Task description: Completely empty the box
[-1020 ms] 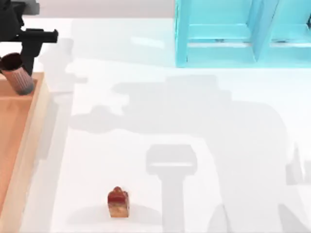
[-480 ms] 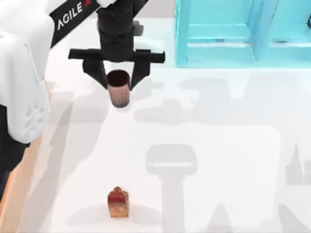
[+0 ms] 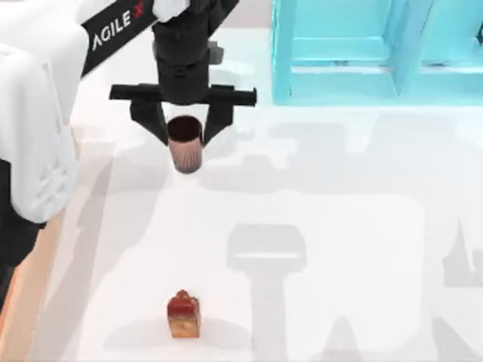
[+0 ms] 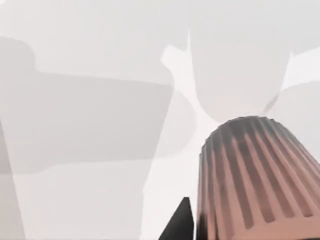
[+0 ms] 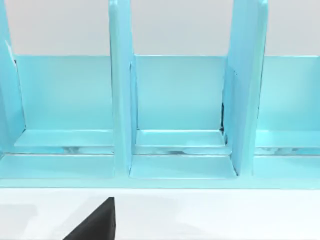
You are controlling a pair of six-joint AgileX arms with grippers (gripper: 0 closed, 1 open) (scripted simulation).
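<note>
The box (image 3: pixel 30 298) is showing as just a sliver of light-tan wall and orange-brown floor at the far left edge of the top view, most of it lying hidden under the white body of the left arm. The left gripper (image 3: pixel 183 130) is hanging over the white surface (image 3: pixel 339 226), well right of the box, with its jaws closing on a ribbed brownish-pink cup (image 3: pixel 185 143), one finger on each side of the rim. In the left wrist view the cup (image 4: pixel 255 180) is appearing close up, its ridged wall tapering toward a rounded bottom, with a dark fingertip (image 4: pixel 179 225) just beside it and the pale surface lying beneath.

A small red-and-tan block-like object (image 3: pixel 183 315) is sitting on the surface near the bottom of the top view, well apart from the cup; its exact nature is hard to make out. A turquoise shelf unit (image 3: pixel 377 53) is standing at the upper right, cut off by the frame. The right wrist view is facing the shelf unit (image 5: pixel 175 110), its upright dividers separating the compartments, with a dark fingertip (image 5: pixel 95 222) of the right arm's jaws poking in at the edge; whether those jaws are open or closed I cannot tell.
</note>
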